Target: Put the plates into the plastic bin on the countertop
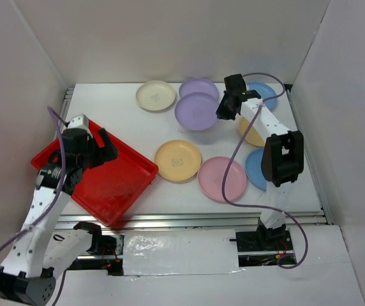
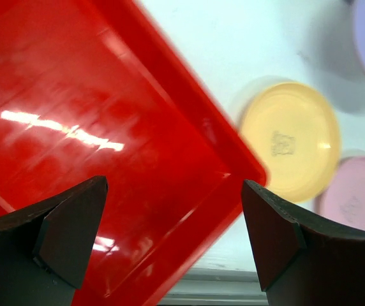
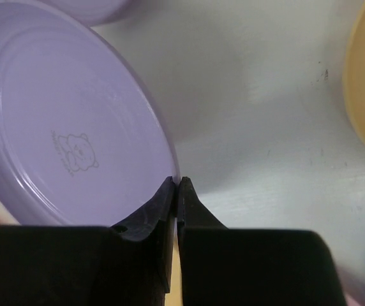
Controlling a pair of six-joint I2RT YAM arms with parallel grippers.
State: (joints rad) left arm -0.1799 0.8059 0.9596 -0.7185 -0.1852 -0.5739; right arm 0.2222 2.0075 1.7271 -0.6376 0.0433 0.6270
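My right gripper (image 1: 224, 112) (image 3: 177, 183) is shut on the rim of a purple plate (image 1: 196, 111) (image 3: 67, 127) and holds it lifted above the countertop (image 1: 106, 105) at the back. A second purple plate (image 1: 199, 88) lies behind it. A cream plate (image 1: 156, 95), a yellow-orange plate (image 1: 177, 160) (image 2: 291, 140), a pink plate (image 1: 223, 178) (image 2: 358, 194) and blue plates (image 1: 263, 93) lie on the countertop. The red plastic bin (image 1: 109, 182) (image 2: 106, 115) sits at the left with nothing in it. My left gripper (image 1: 104, 145) (image 2: 173, 236) is open above the bin.
White walls (image 1: 16, 95) close in the table on three sides. A metal rail (image 1: 195, 220) runs along the near edge. Another yellow-orange plate (image 1: 249, 135) lies partly under the right arm (image 1: 281, 156), with a blue plate (image 1: 255, 169) beside it.
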